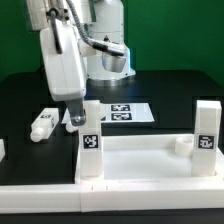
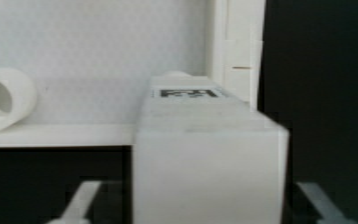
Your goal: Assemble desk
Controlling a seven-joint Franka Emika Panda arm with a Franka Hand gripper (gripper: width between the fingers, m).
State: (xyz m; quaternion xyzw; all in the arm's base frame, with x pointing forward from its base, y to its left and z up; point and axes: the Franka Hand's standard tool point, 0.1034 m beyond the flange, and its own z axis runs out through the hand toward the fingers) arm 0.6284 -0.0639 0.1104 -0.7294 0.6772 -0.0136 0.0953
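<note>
My tool [image 1: 82,112] grips the upright leg [image 1: 90,143] in its jaws, left of centre, at the tabletop's [image 1: 150,170] corner. I judge the leg light, rigid, slick plastic, so I'd hold its flat sides squarely, near the top.

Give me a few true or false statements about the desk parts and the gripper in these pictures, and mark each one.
1. Two legs stand upright at the tabletop. True: the near leg and the far leg both stand at its rim.
2. A loose leg lies on the black table at the exterior view's left. True.
3. The marker board lies on top of the tabletop. False: it lies on the black table behind the tabletop.
4. The gripper is at the upright leg on the exterior view's right. False: it is at the near leg, toward the exterior view's left, and the far leg stands alone.
</note>
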